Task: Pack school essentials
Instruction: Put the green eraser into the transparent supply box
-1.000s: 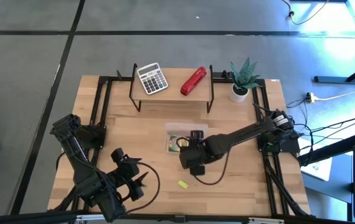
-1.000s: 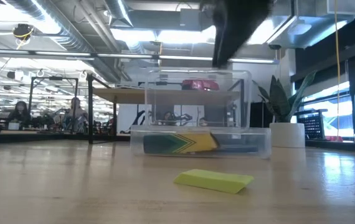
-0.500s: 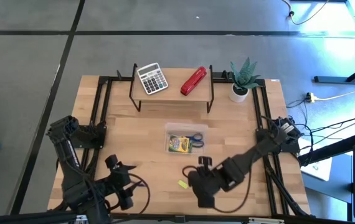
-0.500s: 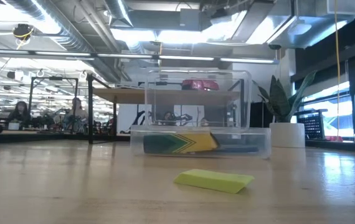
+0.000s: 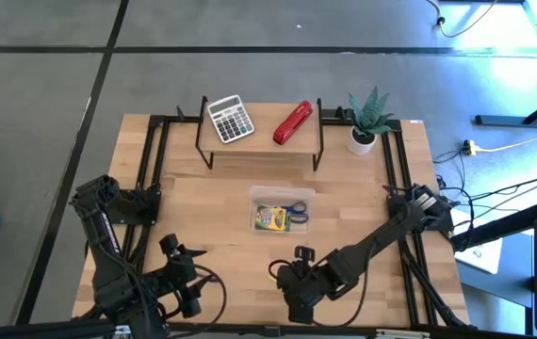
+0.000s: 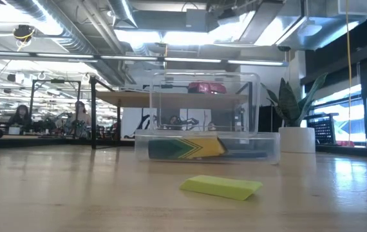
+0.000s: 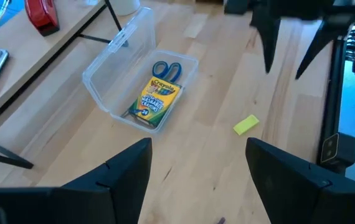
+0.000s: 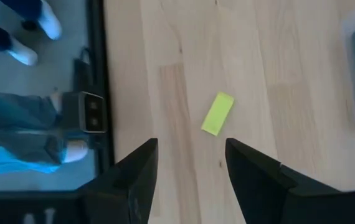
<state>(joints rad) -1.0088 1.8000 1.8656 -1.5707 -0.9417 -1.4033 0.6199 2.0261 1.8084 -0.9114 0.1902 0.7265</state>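
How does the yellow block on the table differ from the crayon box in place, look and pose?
The yellow block lies loose on the bare wood; the crayon box sits inside the clear case. The block is plain and smaller; the box is printed and larger. Both lie flat.

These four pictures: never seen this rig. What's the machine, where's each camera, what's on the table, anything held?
Two dark robot arms at a wooden table. One camera looks straight down, one sits at table height, one rides on each wrist. A clear plastic box holds a crayon box and blue-handled scissors. A small yellow block lies loose on the wood. On the rear rack: calculator, red stapler; a potted plant beside it. The right gripper hangs open above the block; the left gripper waits open near the front edge. Nothing is held.
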